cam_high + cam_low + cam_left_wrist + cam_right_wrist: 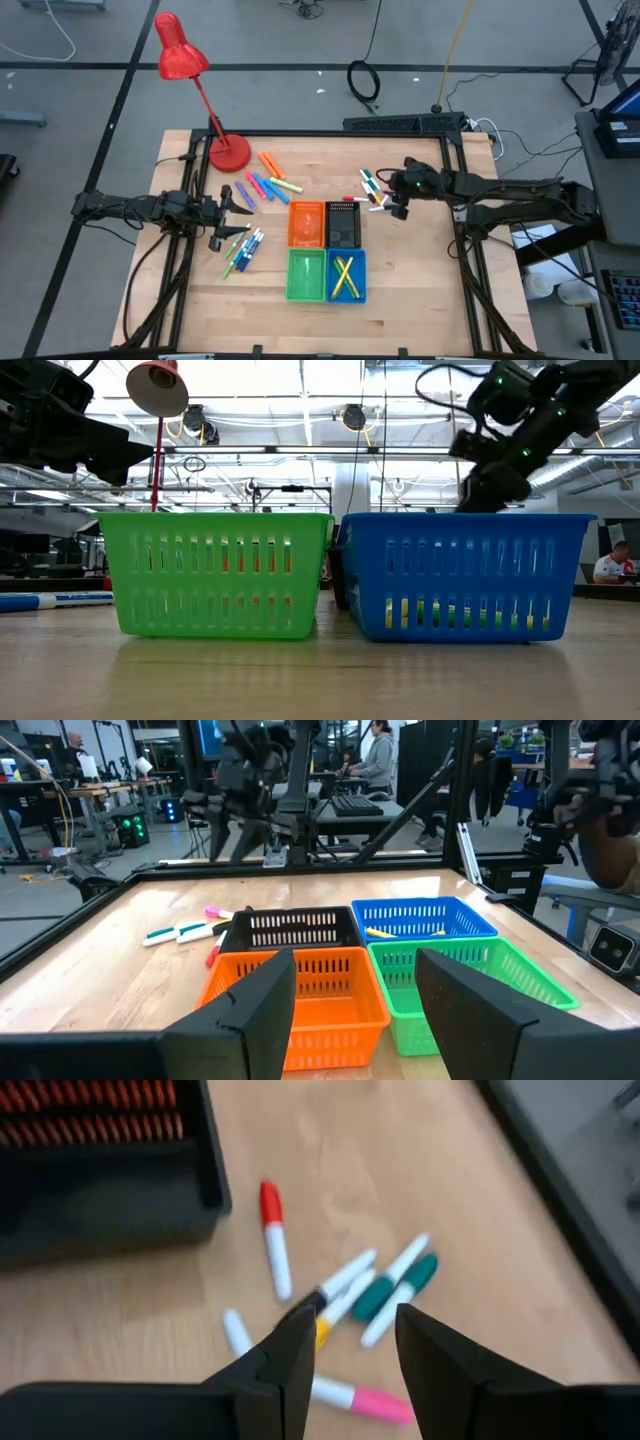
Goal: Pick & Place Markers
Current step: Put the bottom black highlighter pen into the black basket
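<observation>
Wooden table (pixel 420 280): our right gripper (pixel 345 1342), jaws apart beside the black bin (pixel 100 1190), may nudge crowded markers (pixel 385 1292) and grab two.

One camera looks straight down on the worktop (pixel 400 290); another sits level, close against the green bin (pixel 215 572), shared with overhead.

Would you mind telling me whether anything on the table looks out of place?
Nothing looks damaged or spilled. Loose markers lie in scattered clusters around the four bins, and only the blue bin holds any, yellow and green ones.
</observation>
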### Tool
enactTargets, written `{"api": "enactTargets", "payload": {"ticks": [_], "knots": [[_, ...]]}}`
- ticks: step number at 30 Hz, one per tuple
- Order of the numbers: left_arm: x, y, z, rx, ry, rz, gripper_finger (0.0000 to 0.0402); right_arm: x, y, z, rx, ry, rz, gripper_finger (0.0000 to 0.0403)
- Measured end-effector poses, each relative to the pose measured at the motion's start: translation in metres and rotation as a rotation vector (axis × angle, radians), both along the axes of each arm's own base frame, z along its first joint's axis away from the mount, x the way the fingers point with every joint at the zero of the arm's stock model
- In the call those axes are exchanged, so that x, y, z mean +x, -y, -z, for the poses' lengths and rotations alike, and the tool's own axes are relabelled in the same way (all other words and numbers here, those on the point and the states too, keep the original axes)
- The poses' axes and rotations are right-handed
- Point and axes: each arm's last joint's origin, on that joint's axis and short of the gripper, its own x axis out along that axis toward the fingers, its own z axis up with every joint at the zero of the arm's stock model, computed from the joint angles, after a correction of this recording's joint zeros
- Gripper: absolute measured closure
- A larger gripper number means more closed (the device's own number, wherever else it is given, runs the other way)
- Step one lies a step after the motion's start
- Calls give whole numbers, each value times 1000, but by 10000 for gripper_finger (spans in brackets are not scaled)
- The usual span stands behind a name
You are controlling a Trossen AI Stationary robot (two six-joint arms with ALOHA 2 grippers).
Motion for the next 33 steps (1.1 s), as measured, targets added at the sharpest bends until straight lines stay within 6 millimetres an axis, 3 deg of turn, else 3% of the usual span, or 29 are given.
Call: {"api": "enactTargets", "payload": {"ticks": [7,23,33], "knots": [[0,0,0,0,0,0,190,-9,-4,27,24,-38,-4,279],[0,0,0,0,0,0,190,-23,-12,65,70,64,-102,294],[0,0,0,0,0,0,190,-26,-13,68,103,58,-76,294]]}}
